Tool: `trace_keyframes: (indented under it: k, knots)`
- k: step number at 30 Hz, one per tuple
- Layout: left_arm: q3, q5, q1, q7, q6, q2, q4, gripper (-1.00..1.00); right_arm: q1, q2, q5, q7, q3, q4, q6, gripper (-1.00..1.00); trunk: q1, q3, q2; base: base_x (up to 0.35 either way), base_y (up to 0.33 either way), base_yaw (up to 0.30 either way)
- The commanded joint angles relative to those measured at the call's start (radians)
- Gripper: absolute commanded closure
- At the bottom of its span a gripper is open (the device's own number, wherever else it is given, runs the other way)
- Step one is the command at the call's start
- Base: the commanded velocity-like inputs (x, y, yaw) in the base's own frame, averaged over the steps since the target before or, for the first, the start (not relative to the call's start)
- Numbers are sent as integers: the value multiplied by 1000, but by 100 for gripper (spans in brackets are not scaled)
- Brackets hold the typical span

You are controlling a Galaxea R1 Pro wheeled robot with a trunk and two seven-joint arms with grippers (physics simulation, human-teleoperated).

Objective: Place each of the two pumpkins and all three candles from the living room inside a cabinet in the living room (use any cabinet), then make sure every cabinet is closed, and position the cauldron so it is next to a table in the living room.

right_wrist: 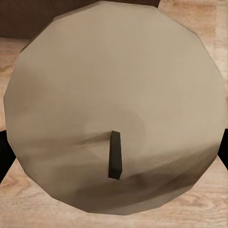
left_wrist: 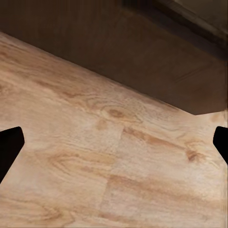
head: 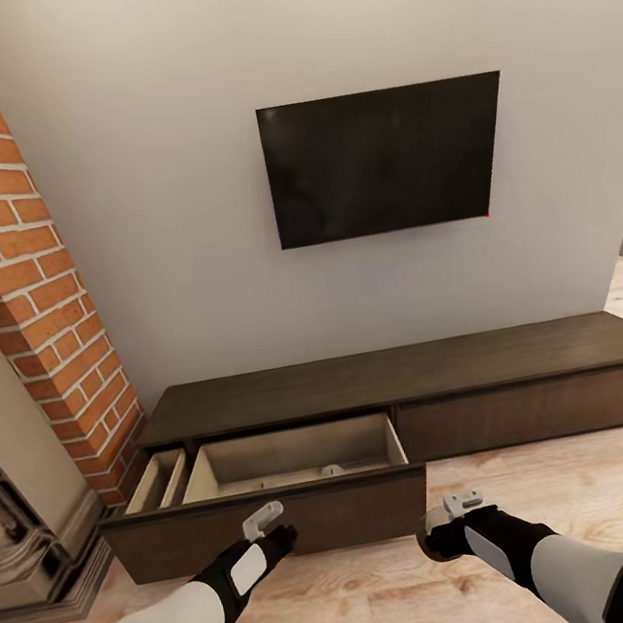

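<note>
The right gripper [head: 440, 523] is clamped on a short grey-tan candle [right_wrist: 114, 109], shown wick-first in the right wrist view; the open drawer [head: 293, 456] of the long dark brown wooden cabinet [head: 404, 377] lies ahead and slightly left. The left gripper [head: 269, 523], fingers spread and empty, is nearer the drawer front, above the plank floor [left_wrist: 95, 161].

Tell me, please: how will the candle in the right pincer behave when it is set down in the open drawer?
The candle looks short, wide and flat-topped, so upright it probably stands steady. Its side is round, so tipped over it could roll. It looks stiff, likely wax.
</note>
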Motion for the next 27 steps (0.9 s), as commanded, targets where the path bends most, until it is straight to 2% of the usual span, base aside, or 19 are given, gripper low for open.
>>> trace_keyframes:
  k: [1,5,8,9,11,13,16,19,23,27]
  knots:
    - [-8,7,0,5,9,1,-43,-100,0,-2,-3,0,2,-3,5,100,0,-1,0,0,0,0]
    - [-6,6,0,5,32,8,-101,-100,0,-4,-3,3,-1,-17,9,100,0,-1,0,0,0,0]
    - [-5,4,0,9,115,14,-180,-100,0,-4,-4,3,2,-82,15,100,0,-1,0,0,0,0]
    - [-4,4,0,12,186,22,-267,-100,0,-4,-4,4,3,-106,16,100,0,-1,0,0,0,0]
    - [-4,4,0,13,213,32,-304,-100,0,-4,-4,4,1,-112,17,100,0,-1,0,0,0,0]
    - [-4,3,0,15,226,37,-321,-100,0,-5,-4,3,0,-114,17,100,0,-1,0,0,0,0]
    - [-2,6,-2,17,255,59,-336,-100,-2,-6,-3,2,-3,-117,22,100,0,-1,0,0,0,0]
    - [-2,7,-1,18,262,76,-338,-100,-4,-6,-3,2,-5,-118,59,100,0,-1,0,0,0,0]
    - [-2,7,-3,19,278,82,-334,-100,-26,-6,-4,3,-7,-118,111,100,0,-1,0,0,0,0]
    - [-2,6,-7,22,349,85,-333,-100,-60,-6,-6,4,-8,-119,155,100,0,-1,0,0,0,0]
